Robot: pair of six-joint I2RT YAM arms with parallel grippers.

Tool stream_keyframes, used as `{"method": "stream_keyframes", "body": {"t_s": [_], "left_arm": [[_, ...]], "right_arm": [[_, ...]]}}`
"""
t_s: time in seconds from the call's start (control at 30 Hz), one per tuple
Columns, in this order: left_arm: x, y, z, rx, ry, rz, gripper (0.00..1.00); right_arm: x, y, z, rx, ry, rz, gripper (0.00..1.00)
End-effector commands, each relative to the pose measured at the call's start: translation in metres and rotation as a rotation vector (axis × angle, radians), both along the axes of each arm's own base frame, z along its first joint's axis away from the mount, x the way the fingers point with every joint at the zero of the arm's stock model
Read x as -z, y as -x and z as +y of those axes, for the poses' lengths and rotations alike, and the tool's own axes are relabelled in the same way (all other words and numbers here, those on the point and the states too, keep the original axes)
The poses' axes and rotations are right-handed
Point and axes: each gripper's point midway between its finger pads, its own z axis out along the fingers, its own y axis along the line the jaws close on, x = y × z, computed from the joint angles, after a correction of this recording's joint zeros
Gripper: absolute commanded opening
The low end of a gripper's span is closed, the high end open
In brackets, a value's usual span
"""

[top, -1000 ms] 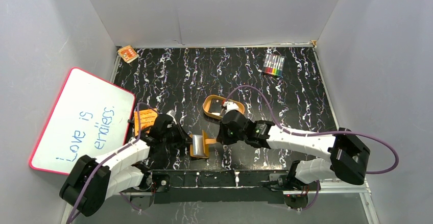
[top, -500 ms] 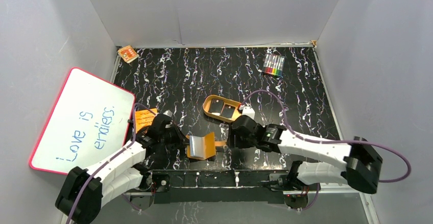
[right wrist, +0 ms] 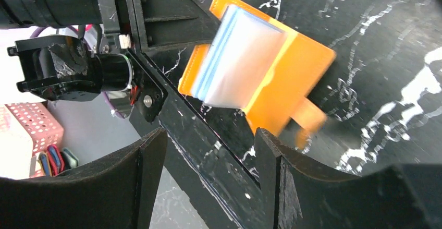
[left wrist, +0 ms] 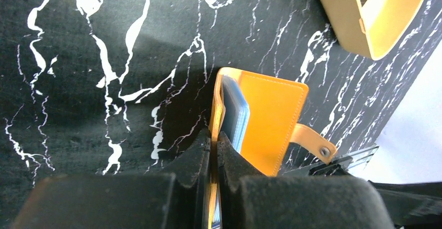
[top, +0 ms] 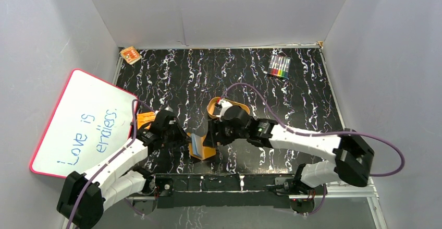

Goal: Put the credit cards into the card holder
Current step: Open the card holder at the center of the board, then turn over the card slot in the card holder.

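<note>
Left wrist: left gripper (left wrist: 213,146) clamped on cover of orange-brown leather card holder (left wrist: 273,119) at near edge of table (left wrist: 78,83); right gripper (right wrist: 208,141) spread apart.

The card holder (left wrist: 276,119) is smooth leather with glossy plastic sleeves (right wrist: 245,62).

card holder (right wrist: 260,72): blurred in the right wrist view, snap tab smeared; its near edge is hidden between the left gripper's (left wrist: 213,137) fingers.
tray (top: 210,108): largely covered by the right arm (top: 302,137) from above; cut off by the top edge in the left wrist view.
small orange box (top: 130,55): print too small to read.
</note>
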Motion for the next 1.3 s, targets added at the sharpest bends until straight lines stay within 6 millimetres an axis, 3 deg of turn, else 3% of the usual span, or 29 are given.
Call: {"method": "stream_keyframes", "body": {"t_s": [0.0, 0.3, 0.63, 0.73, 1.03, 1.17, 1.27], "left_arm": [[-0.018, -0.007, -0.006, -0.016, 0.017, -0.01, 0.0], [-0.025, -0.009, -0.014, -0.001, 0.051, -0.01, 0.0], [-0.021, -0.005, -0.019, 0.015, 0.087, 0.007, 0.0], [-0.021, -0.004, -0.02, 0.019, 0.087, 0.006, 0.0], [-0.011, -0.001, -0.016, 0.021, 0.07, 0.014, 0.0], [-0.002, -0.001, -0.017, 0.038, 0.068, 0.015, 0.0], [0.004, -0.002, -0.023, 0.059, 0.093, 0.011, 0.0]], "right_arm": [[-0.026, -0.005, 0.045, -0.068, -0.142, 0.004, 0.71], [0.022, -0.028, 0.059, 0.041, -0.035, 0.049, 0.75], [0.058, -0.033, 0.058, 0.085, 0.087, 0.105, 0.8], [0.066, -0.033, 0.052, 0.103, 0.125, 0.115, 0.74], [0.076, -0.033, 0.023, 0.173, 0.161, 0.091, 0.42], [0.081, -0.026, 0.006, 0.193, 0.176, 0.104, 0.39], [0.082, -0.021, -0.004, 0.205, 0.162, 0.111, 0.44]]}}
